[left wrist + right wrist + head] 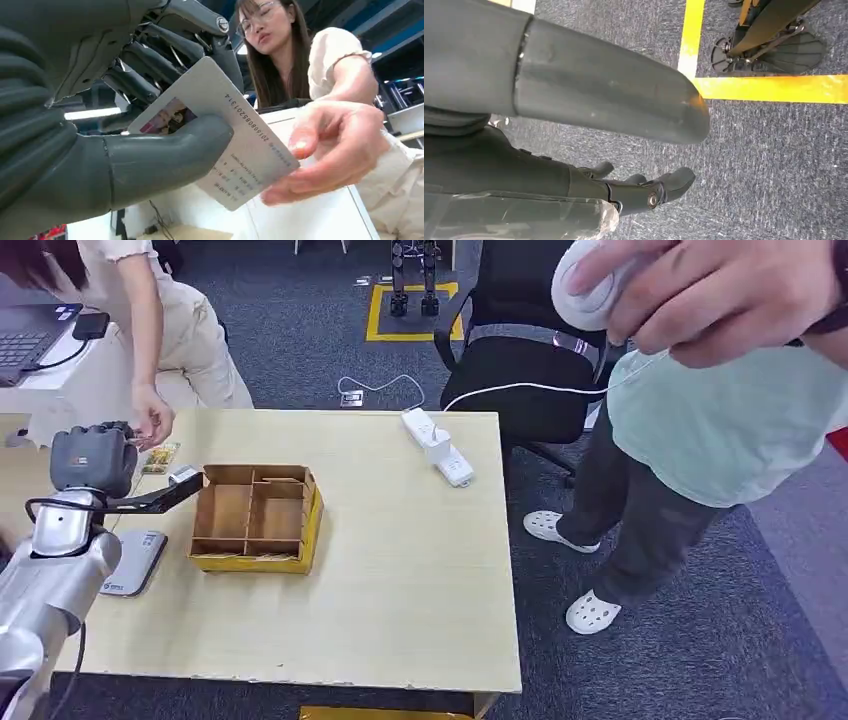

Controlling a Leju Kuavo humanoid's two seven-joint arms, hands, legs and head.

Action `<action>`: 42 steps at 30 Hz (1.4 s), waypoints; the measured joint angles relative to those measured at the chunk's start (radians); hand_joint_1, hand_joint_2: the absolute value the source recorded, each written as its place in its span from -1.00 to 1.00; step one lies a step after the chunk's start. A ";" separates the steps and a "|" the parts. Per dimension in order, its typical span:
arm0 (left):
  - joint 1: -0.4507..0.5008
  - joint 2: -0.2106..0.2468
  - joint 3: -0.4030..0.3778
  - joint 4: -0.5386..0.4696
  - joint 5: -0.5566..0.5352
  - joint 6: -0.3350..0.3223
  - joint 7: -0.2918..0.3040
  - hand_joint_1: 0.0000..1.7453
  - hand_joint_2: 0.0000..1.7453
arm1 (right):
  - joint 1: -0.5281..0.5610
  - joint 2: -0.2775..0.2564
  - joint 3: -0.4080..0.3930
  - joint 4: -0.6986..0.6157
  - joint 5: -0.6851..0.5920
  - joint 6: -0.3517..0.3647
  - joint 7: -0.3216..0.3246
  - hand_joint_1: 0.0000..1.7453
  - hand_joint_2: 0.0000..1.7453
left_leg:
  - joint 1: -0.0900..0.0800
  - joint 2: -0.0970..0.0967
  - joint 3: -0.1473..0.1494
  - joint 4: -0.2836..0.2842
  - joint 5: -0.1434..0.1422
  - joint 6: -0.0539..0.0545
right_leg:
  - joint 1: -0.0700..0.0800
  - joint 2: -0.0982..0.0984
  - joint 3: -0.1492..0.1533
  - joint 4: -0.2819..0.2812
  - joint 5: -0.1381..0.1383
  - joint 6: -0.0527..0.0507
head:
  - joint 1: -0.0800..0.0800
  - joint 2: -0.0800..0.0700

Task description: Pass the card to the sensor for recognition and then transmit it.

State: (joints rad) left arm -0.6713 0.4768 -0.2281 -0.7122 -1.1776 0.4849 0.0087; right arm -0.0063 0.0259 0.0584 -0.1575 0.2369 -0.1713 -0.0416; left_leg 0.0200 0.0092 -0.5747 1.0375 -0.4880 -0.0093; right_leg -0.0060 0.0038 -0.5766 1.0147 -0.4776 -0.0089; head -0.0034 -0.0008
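My left hand [92, 460] is raised over the table's left edge. In the left wrist view it pinches a white ID card [240, 145] with a photo and printed numbers between its thumb [165, 155] and darker fingers. A person's hand [330, 150] has its fingertips on the card's far end; the same hand [150, 428] reaches in beside mine. The grey-white sensor pad [135, 560] lies flat on the table, below my left hand. My right hand [524, 170] hangs over the carpet, fingers apart and holding nothing.
An open cardboard box with compartments [255, 518] sits right of the sensor. A white power strip [440, 448] lies at the table's far edge. Small cards [160, 458] lie near the person's hand. A second person [700, 420] stands at the right beside a black office chair [520, 360].
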 joint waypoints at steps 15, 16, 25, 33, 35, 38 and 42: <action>0.199 0.090 0.043 -0.102 0.232 -0.095 -0.240 1.00 1.00 | 0.006 0.000 -0.009 0.000 0.001 0.003 -0.003 -1.00 -1.00 | 0.000 0.004 -0.001 -0.001 -0.001 0.000 | 0.000 0.005 -0.002 0.000 0.000 0.000 | 0.000 0.000; 0.236 0.108 0.054 -0.133 0.242 -0.102 -0.245 1.00 1.00 | 0.007 0.000 -0.010 0.000 0.001 0.003 -0.003 -1.00 -1.00 | 0.000 0.004 -0.001 -0.001 -0.001 0.000 | 0.000 0.005 -0.002 0.000 -0.001 0.000 | 0.000 0.000; 0.424 0.206 0.114 -0.283 0.238 -0.126 -0.250 1.00 1.00 | 0.009 -0.003 -0.014 0.000 0.005 0.004 -0.002 -1.00 -1.00 | 0.000 0.004 -0.002 -0.001 -0.001 0.000 | 0.000 0.004 -0.003 0.000 -0.001 0.001 | 0.000 0.000; 0.505 0.218 0.130 -0.329 0.188 -0.107 -0.240 1.00 1.00 | 0.009 -0.003 -0.015 0.000 0.006 0.005 -0.003 -1.00 -1.00 | 0.000 0.004 -0.002 -0.001 -0.001 0.000 | 0.000 0.003 -0.003 0.000 -0.001 0.001 | 0.000 0.000; 0.521 0.212 0.130 -0.335 0.181 -0.102 -0.237 1.00 1.00 | 0.008 -0.003 -0.015 0.000 0.006 0.005 -0.003 -1.00 -1.00 | 0.000 0.004 -0.002 -0.001 -0.001 0.000 | 0.000 0.003 -0.003 0.000 -0.001 0.001 | 0.000 0.000; 0.542 0.193 0.130 -0.340 0.177 -0.084 -0.232 1.00 1.00 | 0.008 -0.003 -0.015 0.000 0.008 0.005 -0.002 -1.00 -1.00 | 0.000 0.004 -0.002 -0.001 -0.001 0.000 | 0.000 0.003 -0.003 0.000 -0.001 0.001 | 0.000 0.000; 0.563 0.154 0.130 -0.340 0.172 -0.056 -0.240 1.00 1.00 | 0.008 -0.003 -0.016 0.000 0.011 0.005 0.000 -1.00 -1.00 | 0.000 0.003 -0.002 -0.001 -0.001 0.000 | 0.000 0.003 -0.003 0.000 -0.001 0.001 | 0.000 0.000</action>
State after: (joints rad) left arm -0.1079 0.6305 -0.0984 -1.0525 -1.0060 0.4292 -0.2308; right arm 0.0018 0.0229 0.0427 -0.1575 0.2484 -0.1667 -0.0416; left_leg 0.0198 0.0126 -0.5771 1.0369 -0.4887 -0.0094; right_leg -0.0064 0.0064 -0.5792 1.0145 -0.4783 -0.0081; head -0.0034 -0.0008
